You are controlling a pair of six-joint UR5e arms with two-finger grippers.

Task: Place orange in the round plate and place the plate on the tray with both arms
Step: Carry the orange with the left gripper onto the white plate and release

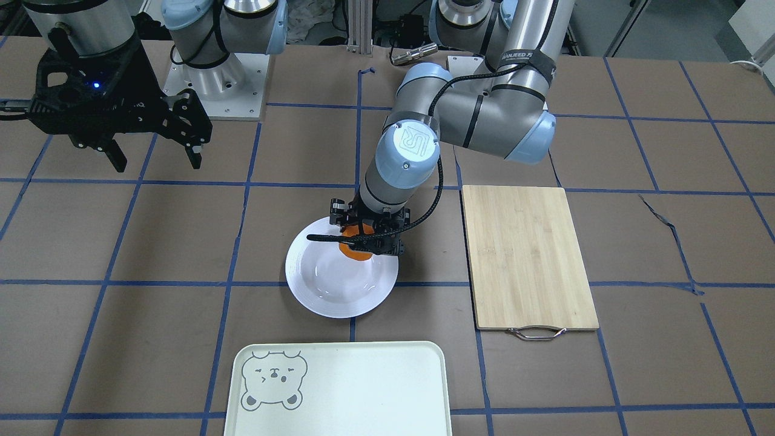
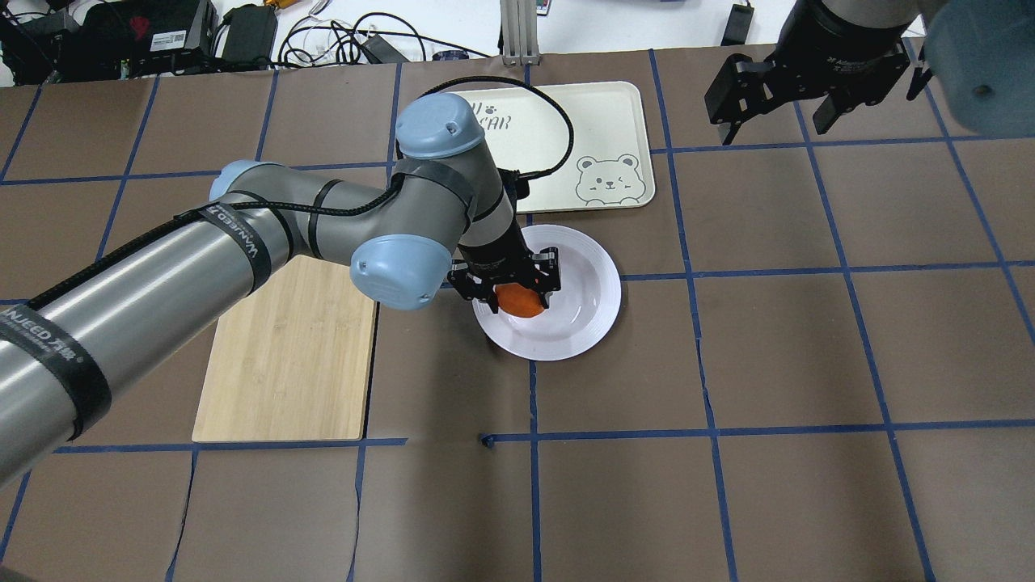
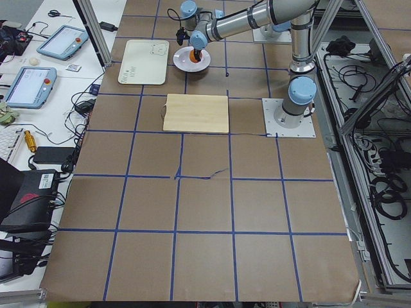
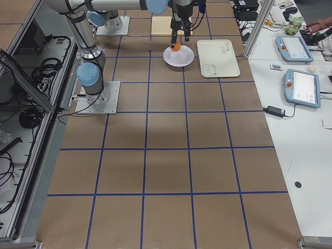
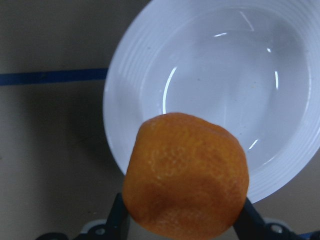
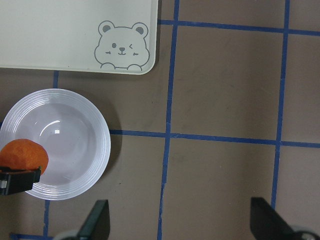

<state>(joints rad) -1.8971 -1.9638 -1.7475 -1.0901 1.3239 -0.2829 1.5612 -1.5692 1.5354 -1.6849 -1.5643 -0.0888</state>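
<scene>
The orange (image 5: 186, 175) sits between the fingers of my left gripper (image 2: 511, 295), which is shut on it. It hangs over the round plate (image 1: 339, 303), and it does not touch the plate. The white plate (image 2: 590, 323) lies on the table just short of the cream tray (image 2: 566, 121) with its bear face. In the right wrist view the orange (image 6: 24, 156) shows at the left edge of the plate (image 6: 75, 145). My right gripper (image 1: 157, 162) hangs open and empty, raised well to the side of the plate.
A bamboo cutting board (image 1: 527, 254) with a metal handle lies on my left side, beside the plate. Brown mats with blue tape lines cover the table. Cables and devices lie beyond the tray's far edge.
</scene>
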